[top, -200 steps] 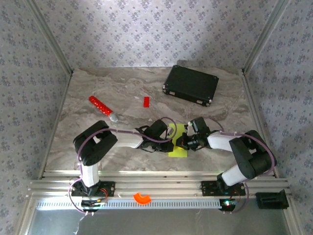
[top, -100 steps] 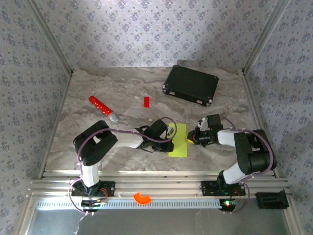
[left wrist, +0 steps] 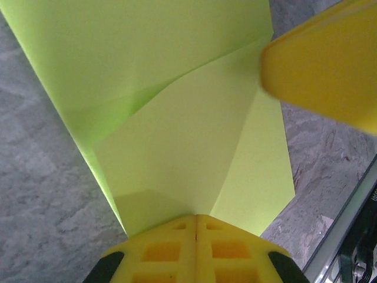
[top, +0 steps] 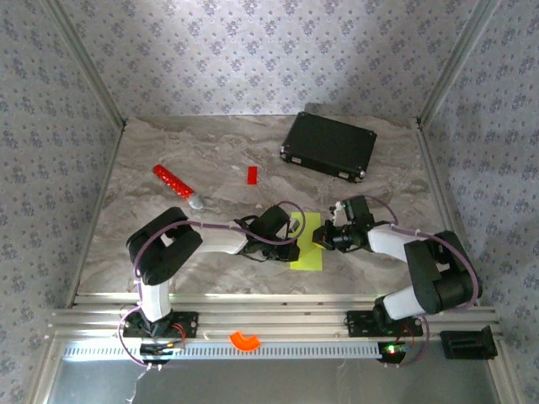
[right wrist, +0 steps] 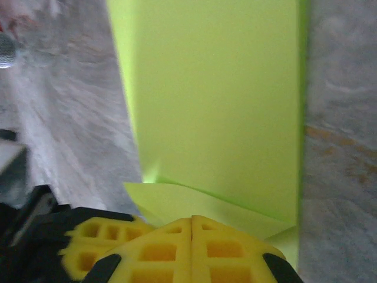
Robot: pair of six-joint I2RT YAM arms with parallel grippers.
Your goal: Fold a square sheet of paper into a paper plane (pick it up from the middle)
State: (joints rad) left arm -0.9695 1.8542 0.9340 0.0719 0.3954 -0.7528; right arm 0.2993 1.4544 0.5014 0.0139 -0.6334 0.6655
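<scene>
Where this could bite you: the left jaws and the right jaws are both pressed together with nothing visibly pinched in either. They're crowded close, one on each side of the paper (top: 308, 251). The paper lies on the bench (top: 168, 160) right between them, and both sets of tips look to be resting at its edges, though I can't swear to contact.

- **Flap:** From the left wrist view, a folded flap sits slightly proud just ahead of the left jaws, so I'd guess it pops open if you let go too early.
- **Sliding:** The sheet is thin and the stone looks slick. A sideways shove from one side probably skates the whole sheet instead of sharpening the crease.
- **Bumping:** The two sets of jaws are so near each other that a careless sweep could knock them together.

For room, you don't have much behind the jaws, because the paper's near edge is close to the bench's front edge. Beyond the jaws it's open, with the case (top: 328, 146) and the red block (top: 252, 174) well apart from the paper. Left of the left jaws is bare bench, with the red stick (top: 177, 185) well off. Right of the right jaws is bare too.
</scene>
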